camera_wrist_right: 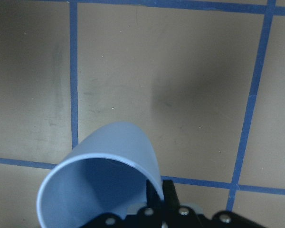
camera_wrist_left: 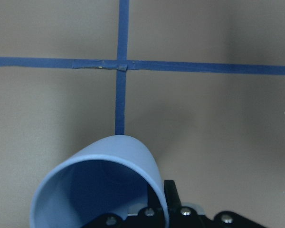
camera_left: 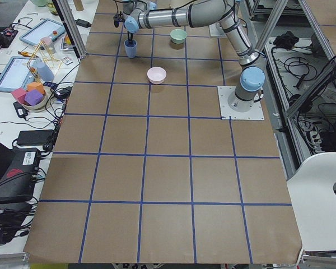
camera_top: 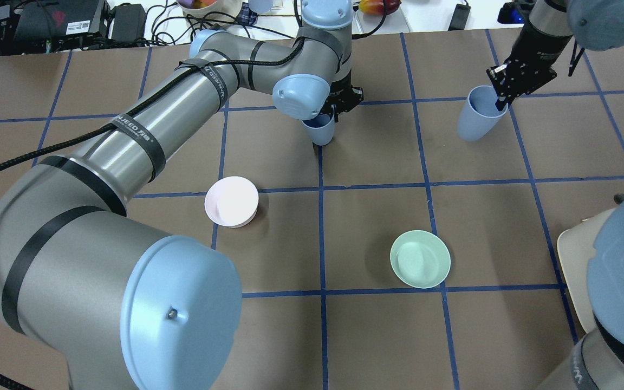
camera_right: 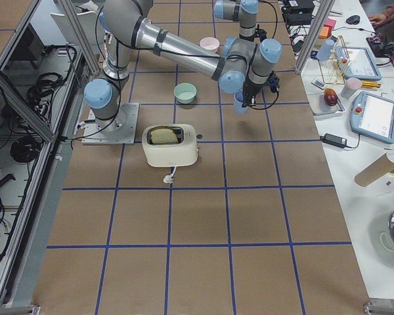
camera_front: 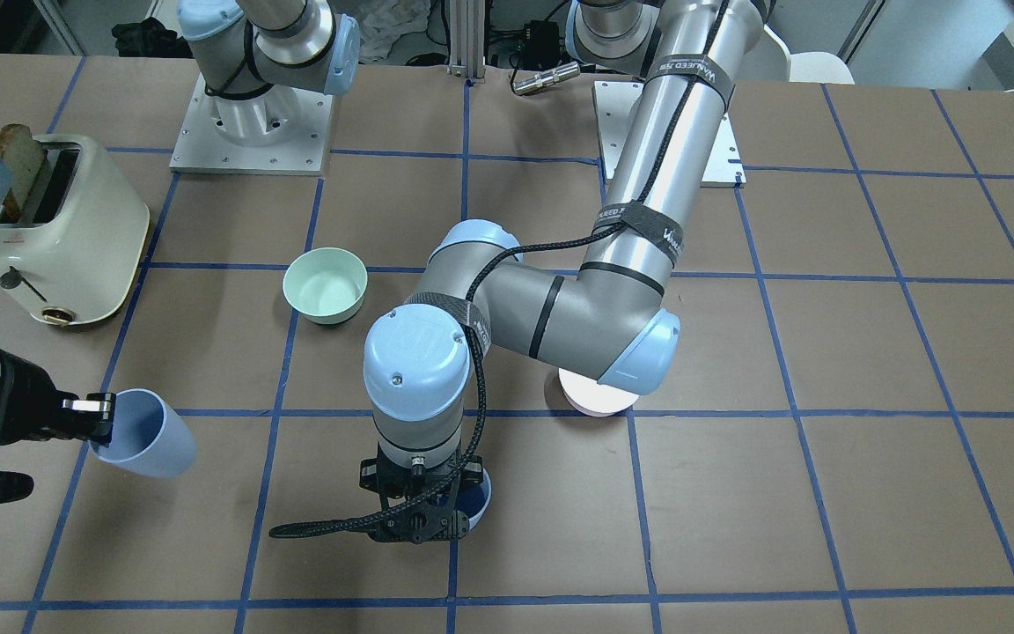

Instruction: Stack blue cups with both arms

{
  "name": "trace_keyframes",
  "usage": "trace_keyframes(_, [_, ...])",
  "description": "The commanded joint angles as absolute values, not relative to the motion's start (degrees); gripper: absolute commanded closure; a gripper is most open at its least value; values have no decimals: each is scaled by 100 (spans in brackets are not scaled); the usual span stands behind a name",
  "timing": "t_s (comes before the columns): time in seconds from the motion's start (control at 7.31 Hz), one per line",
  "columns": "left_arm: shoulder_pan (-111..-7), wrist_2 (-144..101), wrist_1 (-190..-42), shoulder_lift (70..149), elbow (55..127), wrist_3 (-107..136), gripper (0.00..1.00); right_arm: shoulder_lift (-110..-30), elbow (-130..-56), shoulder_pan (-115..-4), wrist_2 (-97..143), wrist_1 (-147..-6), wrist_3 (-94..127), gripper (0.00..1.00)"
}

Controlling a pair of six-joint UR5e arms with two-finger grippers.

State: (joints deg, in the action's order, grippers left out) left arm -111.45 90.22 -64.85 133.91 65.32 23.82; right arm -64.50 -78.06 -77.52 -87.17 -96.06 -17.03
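Periwinkle-blue plastic is forming both tumblers, which are tapered, handleless and smooth-walled. In the overhead view one blue cup [camera_top: 320, 130] is being held at upper centre, over a blue tape line just below a crossing. The left gripper [camera_top: 338, 111] is pinching its rim wall, with one finger inside and one outside, as the left wrist view is showing. The second blue cup [camera_top: 475, 115] is hanging tilted at upper right, its mouth leaning toward the right gripper [camera_top: 499, 100], which is clamping the rim in the same way. Its base is clear of the table; whether the first cup's base is touching the table [camera_top: 377, 336] cannot be told.

Between the two cups a bare stretch of brown paper surface is lying open, crossed only by tape lines. A pale pink bowl [camera_top: 232, 201] is resting at centre left and a mint-green bowl [camera_top: 420, 259] at lower centre right; both are round, matte and well apart from the cups. In the front-facing view the left arm [camera_front: 560, 313] is overhanging the pink bowl with its elbow. A cream toaster [camera_front: 62, 233] holding a slice of toast [camera_front: 18, 167] is standing at that view's left edge, above the cup in the right gripper and apart from it.
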Motion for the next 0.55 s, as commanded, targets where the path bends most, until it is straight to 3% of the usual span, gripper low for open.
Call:
trace_keyframes(0.0, [-11145,9018,-6478,13421,6530,2391,40,-6625,-7490,-7910,-8727,-9074,-1459,100])
trace_keyframes(0.14, [-11145,9000,-6486,13430,6530,2391,0,-6775,-7306,-7910,-8710,-8618,-1398,100])
trace_keyframes(0.41, [-11127,8965,-6504,13282,6521,2373,0,-6785,-7286,-8032,-8675,-8569,-845,100])
